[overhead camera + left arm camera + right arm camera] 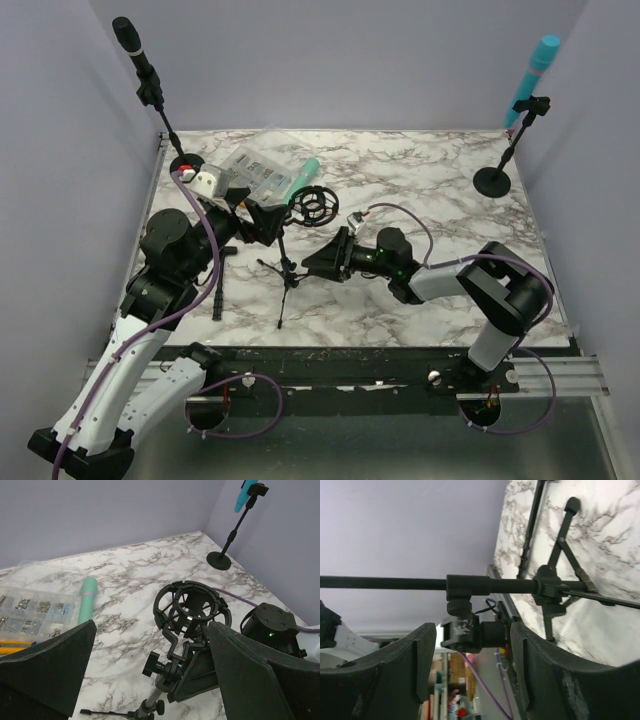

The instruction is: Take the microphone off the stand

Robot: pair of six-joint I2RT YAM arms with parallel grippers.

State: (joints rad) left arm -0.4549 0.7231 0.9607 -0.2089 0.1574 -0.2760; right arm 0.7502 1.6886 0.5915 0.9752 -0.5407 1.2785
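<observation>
So, the mint-green microphone (88,597) is already found lying flat on the marble table (430,200), right beside a clear plastic organizer box (30,611) full of small parts, out toward the back left. It's well apart from the little black tripod stand (286,268) that's planted near the middle of the table.

The shock mount (162,617) on top of that stand is seen empty, just the ring and the elastic cage, nothing cradled in it.

Left gripper (150,627): spread wide, nothing held. From the left wrist view the two dark fingers (60,665) are seen on either side of the mount's neck, with clear air on both sides, so no contact can be made out.

Right gripper (472,630): jaws are parted and nothing is pinched between them. In the right wrist view the stand's pole (490,585) is seen crossing just beyond the fingertips rather than sitting in the gap. In the top view it's brought in low from the right, close to the stand.

Two other mics are parked at the back: a black microphone (128,38) clipped on a round-base stand at the far left corner, and a turquoise microphone (538,60) on a matching stand at the far right corner. Neither is near either arm.
</observation>
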